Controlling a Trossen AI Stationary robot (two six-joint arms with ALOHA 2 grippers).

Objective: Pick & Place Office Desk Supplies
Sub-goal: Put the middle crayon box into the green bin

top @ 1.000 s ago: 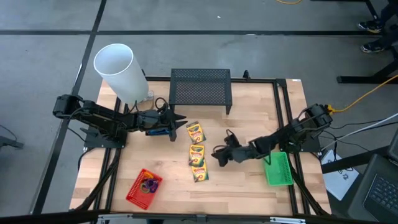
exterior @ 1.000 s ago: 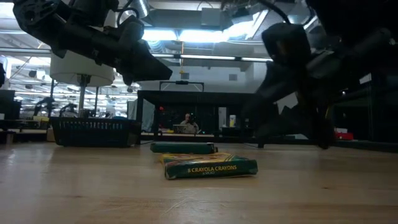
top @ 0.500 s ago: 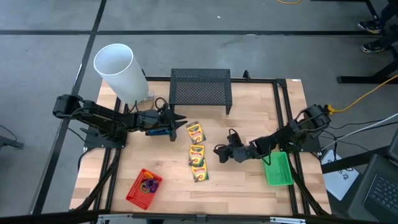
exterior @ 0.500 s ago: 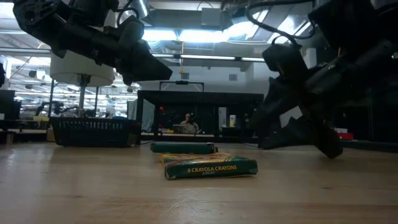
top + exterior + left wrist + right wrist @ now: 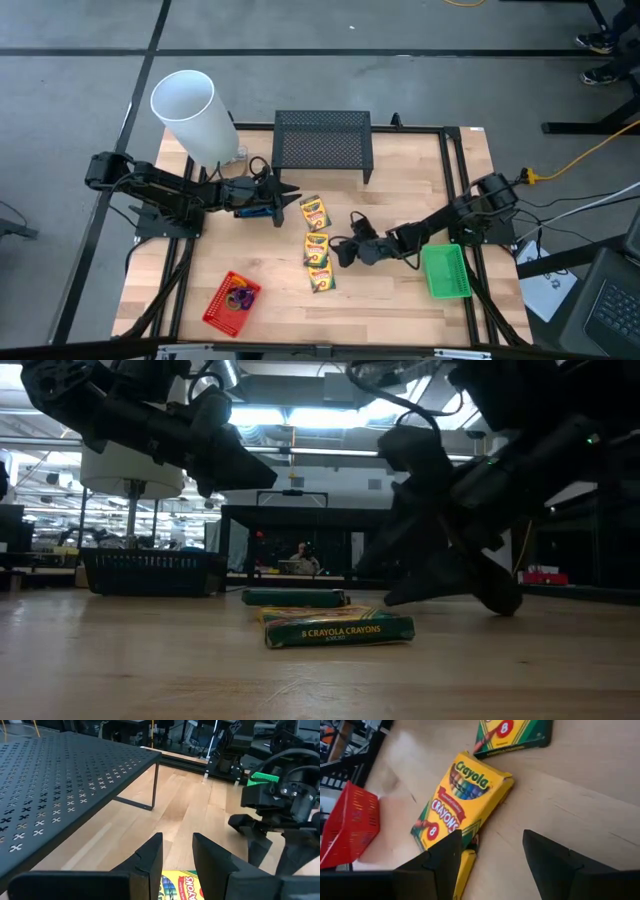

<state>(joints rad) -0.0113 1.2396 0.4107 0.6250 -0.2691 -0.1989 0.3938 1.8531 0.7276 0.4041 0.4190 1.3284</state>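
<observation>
A: Which step does the right arm look to be on?

B: The approach, it seems. The right gripper (image 5: 343, 251) sits low over the table (image 5: 400, 300), just beside the middle crayon box (image 5: 317, 249), on the side facing the green basket (image 5: 446, 271). In its own wrist view the fingers (image 5: 437, 857) are spread apart with nothing between them, and that box (image 5: 462, 800) lies just ahead of them.

A: And the other boxes?

B: Taking the middle box as the mark: a second crayon box (image 5: 314, 213) lies just beyond it toward the black mesh stand (image 5: 322, 141), and a third crayon box (image 5: 321, 278) touches or overlaps its near end.

A: What about the left arm?

B: The left gripper (image 5: 284, 204) hovers beside that farther box, between it and the white cylinder (image 5: 190, 113). Its fingers (image 5: 150, 855) are slightly apart and empty.

A: The baskets?

B: The red basket (image 5: 232, 300) stands well off from the middle box toward the left arm's side, with small coloured items in it; the green one stands well apart on the opposite side and looks empty.

A: So what does the next move call for?

B: Probably the right gripper straddling the middle box's narrow width, closing, and lifting without dragging the overlapping third box, then carrying it to a basket.
</observation>
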